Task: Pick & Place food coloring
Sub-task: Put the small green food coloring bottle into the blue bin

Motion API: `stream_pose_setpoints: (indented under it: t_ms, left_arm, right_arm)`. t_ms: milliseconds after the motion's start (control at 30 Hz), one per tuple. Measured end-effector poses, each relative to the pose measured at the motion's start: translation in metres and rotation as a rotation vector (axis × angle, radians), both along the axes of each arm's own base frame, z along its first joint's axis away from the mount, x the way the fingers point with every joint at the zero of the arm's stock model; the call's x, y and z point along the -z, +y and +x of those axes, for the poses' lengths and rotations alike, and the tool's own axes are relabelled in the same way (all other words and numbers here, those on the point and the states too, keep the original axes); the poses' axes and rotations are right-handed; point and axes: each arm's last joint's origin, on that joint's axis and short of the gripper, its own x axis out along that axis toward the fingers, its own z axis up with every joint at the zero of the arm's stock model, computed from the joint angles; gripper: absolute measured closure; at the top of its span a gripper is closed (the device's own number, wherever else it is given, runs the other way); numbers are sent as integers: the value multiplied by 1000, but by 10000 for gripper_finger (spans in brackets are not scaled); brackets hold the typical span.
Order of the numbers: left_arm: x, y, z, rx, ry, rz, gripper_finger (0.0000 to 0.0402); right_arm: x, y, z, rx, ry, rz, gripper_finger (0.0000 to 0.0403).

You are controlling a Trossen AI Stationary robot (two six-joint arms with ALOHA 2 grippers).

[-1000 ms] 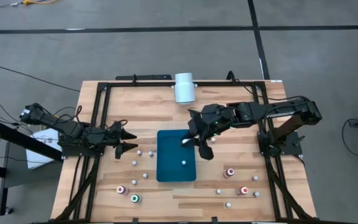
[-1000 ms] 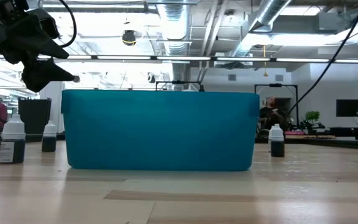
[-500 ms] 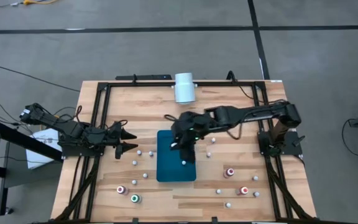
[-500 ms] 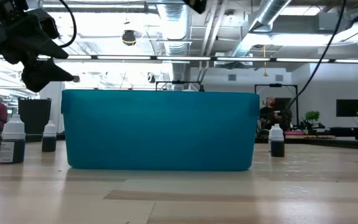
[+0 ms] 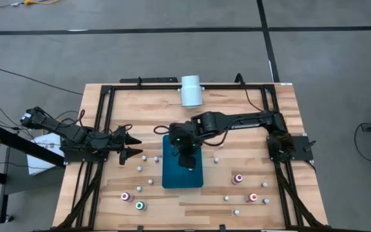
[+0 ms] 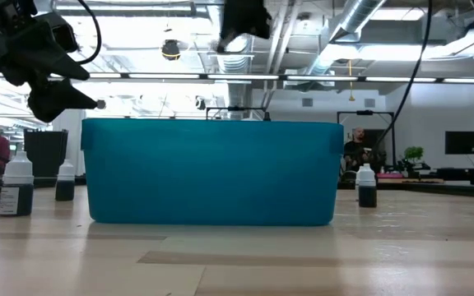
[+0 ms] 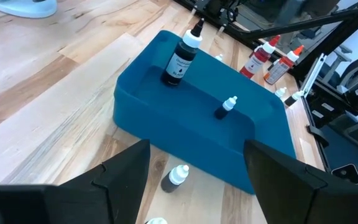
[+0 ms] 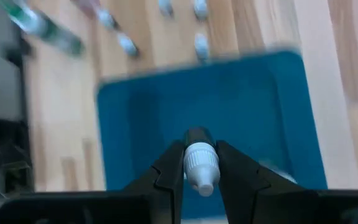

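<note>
My right gripper (image 5: 184, 153) hangs over the teal tray (image 5: 172, 175), shut on a black food coloring bottle (image 7: 180, 59) with a white cap. In the low view it shows high above the tray (image 6: 212, 173) as a dark shape (image 6: 241, 20). Another small bottle (image 7: 225, 107) stands on the tray's floor. More bottles stand on the table on both sides of the tray, some red-topped (image 5: 238, 178) or green-topped (image 5: 140, 205), others white-capped (image 5: 144, 157). My left gripper (image 5: 133, 145) waits open to the left of the tray, holding nothing. My right gripper pinches the bottle by its white ribbed cap (image 8: 201, 163) between its two fingers (image 8: 166, 171). It comes from above, pointing down. The dark body hangs below the fingertips, slightly tilted and lifted clear over the tray (image 8: 135, 124).
A large white cylinder (image 5: 190, 90) lies near the table's far edge, behind the tray. Black frame rails (image 5: 102, 129) run along the table's sides. Loose bottles (image 5: 227, 198) dot the near half of the table. In the low view, bottles (image 6: 15, 187) flank the tray.
My right gripper has carried the bottle toward the table's left, from the tray's right edge to over its middle, and has come into the top of the low view. It has stayed shut on the cap.
</note>
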Motion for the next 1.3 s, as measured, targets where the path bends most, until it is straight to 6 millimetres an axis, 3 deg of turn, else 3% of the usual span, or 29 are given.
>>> stream_pose_setpoints:
  t_ms: [367,1000,1300]
  left_arm:
    - [0,0,0,-1,0,-1,149]
    - [0,-1,0,29,5,-11,149]
    - [1,-1,0,40,15,-10,149]
  right_arm:
    - [38,3,7,16,189,-36,332]
    - [94,32,28,27,255,-106,332]
    - [100,36,28,48,265,-146,332]
